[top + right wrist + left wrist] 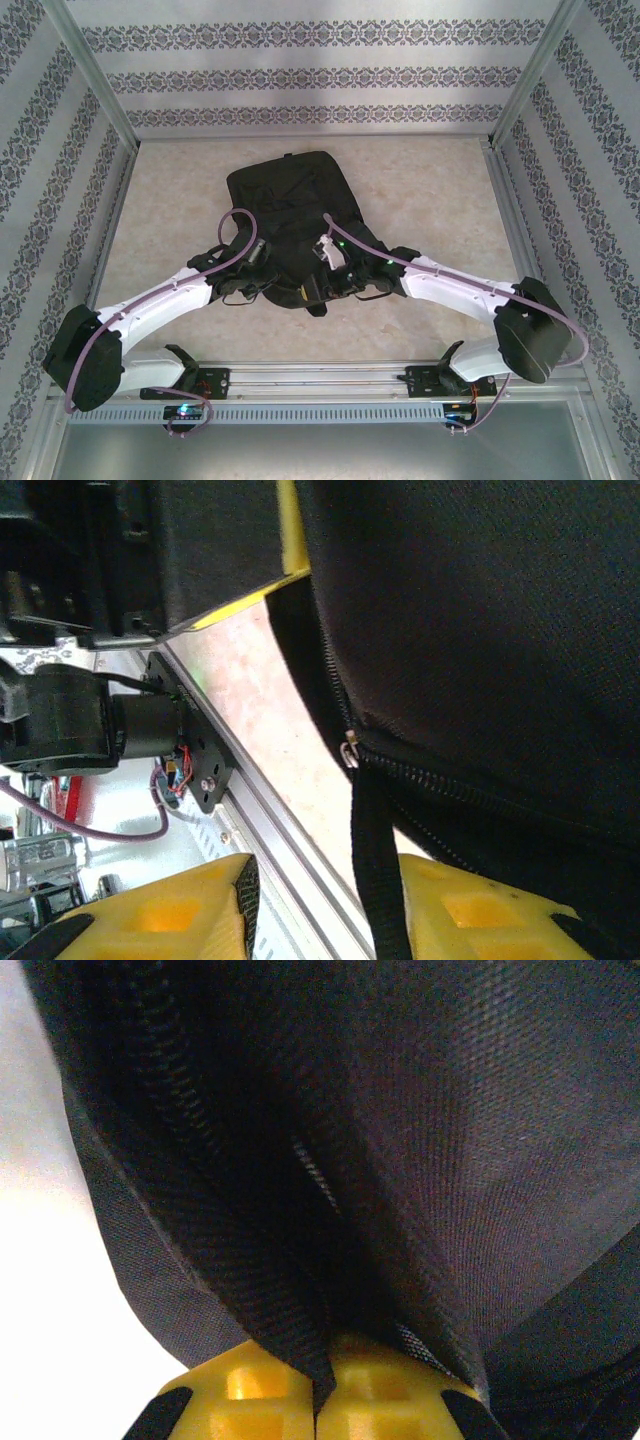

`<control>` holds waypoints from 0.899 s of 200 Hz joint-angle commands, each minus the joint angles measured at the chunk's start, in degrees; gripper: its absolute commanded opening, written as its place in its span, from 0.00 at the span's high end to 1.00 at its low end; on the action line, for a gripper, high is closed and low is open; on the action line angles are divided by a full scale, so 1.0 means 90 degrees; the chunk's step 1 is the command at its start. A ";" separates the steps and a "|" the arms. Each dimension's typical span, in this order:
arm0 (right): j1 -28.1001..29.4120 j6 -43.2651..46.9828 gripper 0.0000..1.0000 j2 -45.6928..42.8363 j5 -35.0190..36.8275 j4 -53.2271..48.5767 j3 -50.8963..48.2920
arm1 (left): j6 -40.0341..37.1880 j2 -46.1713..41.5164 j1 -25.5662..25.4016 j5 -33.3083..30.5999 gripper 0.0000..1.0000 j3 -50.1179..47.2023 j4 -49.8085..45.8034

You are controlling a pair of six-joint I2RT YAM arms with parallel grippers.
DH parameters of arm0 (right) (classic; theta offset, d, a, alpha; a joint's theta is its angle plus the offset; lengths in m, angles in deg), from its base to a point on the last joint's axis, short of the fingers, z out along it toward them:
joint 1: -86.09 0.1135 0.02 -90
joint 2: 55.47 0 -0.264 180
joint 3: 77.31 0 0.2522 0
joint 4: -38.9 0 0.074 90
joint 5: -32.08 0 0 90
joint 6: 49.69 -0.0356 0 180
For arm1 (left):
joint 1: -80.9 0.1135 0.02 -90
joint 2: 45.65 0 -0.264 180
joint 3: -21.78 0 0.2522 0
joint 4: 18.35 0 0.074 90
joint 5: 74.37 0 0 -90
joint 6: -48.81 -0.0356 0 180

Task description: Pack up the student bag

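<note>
The student bag (285, 200) is lying in the middle of the table (430, 200), its long side pointing away from me. My left gripper (320, 1390) is squeezing a fold of its near end, jaws together on it. My right gripper (330, 915) is waiting with jaws apart, a strap (378, 880) hanging between them, the zip pull (349, 752) just ahead

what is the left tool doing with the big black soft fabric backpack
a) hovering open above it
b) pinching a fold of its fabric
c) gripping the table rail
b, the left tool is shut on a fold of the big black soft fabric backpack
</note>
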 commanded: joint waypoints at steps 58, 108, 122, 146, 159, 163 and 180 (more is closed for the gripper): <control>0.0019 -0.0066 0.69 0.0569 -0.0095 0.0333 0.0262 | -0.0003 -0.0071 -0.0070 -0.0134 1.00 0.0007 0.0327; 0.0002 -0.0002 1.00 0.0514 0.0002 0.0125 0.0273 | -0.0112 -0.0281 -0.0066 -0.0367 1.00 -0.0070 0.0103; -0.0026 0.0043 1.00 0.0354 0.0017 0.0004 0.0185 | -0.0171 -0.0380 -0.0061 -0.0543 1.00 -0.0053 -0.0110; -0.0113 0.0124 1.00 0.0161 0.0059 -0.0266 0.0036 | -0.0374 -0.0549 -0.0027 -0.0760 1.00 0.0016 -0.0435; -0.0200 0.0160 1.00 0.0131 0.0061 -0.0376 -0.0023 | -0.0476 -0.0614 -0.0009 -0.0857 1.00 0.0084 -0.0646; -0.0226 0.0159 1.00 0.0122 0.0056 -0.0394 -0.0043 | -0.0496 -0.0632 0.0000 -0.0891 1.00 0.0099 -0.0712; -0.0310 0.0185 1.00 0.0084 0.0007 -0.0503 -0.0098 | -0.0579 -0.0723 0.0091 -0.0952 1.00 0.0101 -0.0934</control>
